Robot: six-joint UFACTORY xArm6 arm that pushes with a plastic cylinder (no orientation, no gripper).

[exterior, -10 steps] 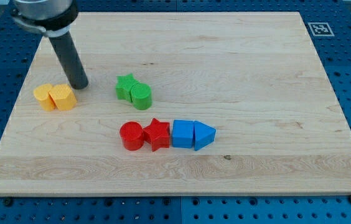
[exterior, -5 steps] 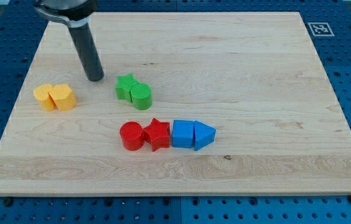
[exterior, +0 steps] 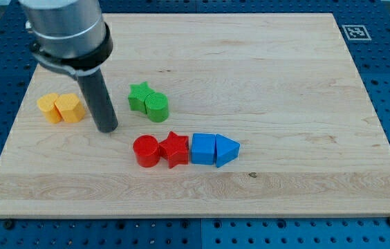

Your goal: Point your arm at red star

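The pointing job looks partly done: my tip (exterior: 107,128) rests on bare wood near the middle-left of the board (exterior: 264,62), but it is not yet at the red star (exterior: 174,148), which lies lower and to the view's right of it, in a row of four blocks. That row runs left to right as a red cylinder (exterior: 145,151), the red star touching it, then a blue cube-like block (exterior: 202,148) and a blue wedge (exterior: 227,150) pressed together at the view's right end. The red cylinder sits between my tip and the star, so I judge the remaining move is a short one down and to the right, best brought in from above the star so the cylinder is not knocked. The rod stands nearly upright, leaning slightly so that its thick grey collar is up and to the view's left of the tip. The tool is a plain rod with nothing to open or close, and it holds nothing and touches no block. To the view's left of the tip are two yellow blocks (exterior: 61,108) side by side, close but apart from it; to its upper right are a green star (exterior: 138,95) and a green cylinder (exterior: 157,107) touching each other, also clear of the rod.
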